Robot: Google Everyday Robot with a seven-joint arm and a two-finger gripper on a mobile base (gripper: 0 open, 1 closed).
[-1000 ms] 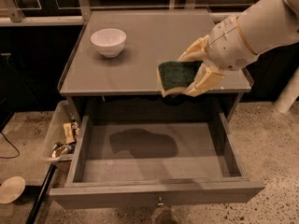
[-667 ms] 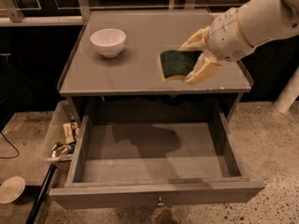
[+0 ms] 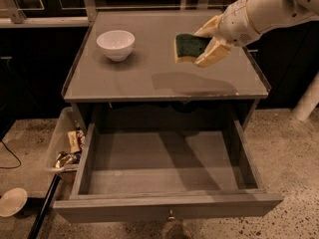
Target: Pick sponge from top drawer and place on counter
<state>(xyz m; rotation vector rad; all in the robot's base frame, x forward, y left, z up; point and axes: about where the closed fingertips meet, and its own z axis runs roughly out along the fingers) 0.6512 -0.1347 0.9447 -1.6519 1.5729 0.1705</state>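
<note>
My gripper (image 3: 207, 43) reaches in from the upper right and is shut on the sponge (image 3: 190, 47), dark green on top with a pale yellow underside. It holds the sponge in the air above the right half of the grey counter (image 3: 129, 81), where its shadow falls. The top drawer (image 3: 167, 204) is pulled wide open below the counter, and its inside shows nothing in it.
A white bowl (image 3: 115, 44) stands on the counter's left rear. A clear plastic bin (image 3: 64, 146) of clutter sits on the speckled floor left of the drawer. A white disc (image 3: 12, 201) lies at the lower left. A dark pole (image 3: 44, 209) leans by the drawer's left corner.
My gripper has carried the sponge level back from the counter's front edge to above the counter's right half.
</note>
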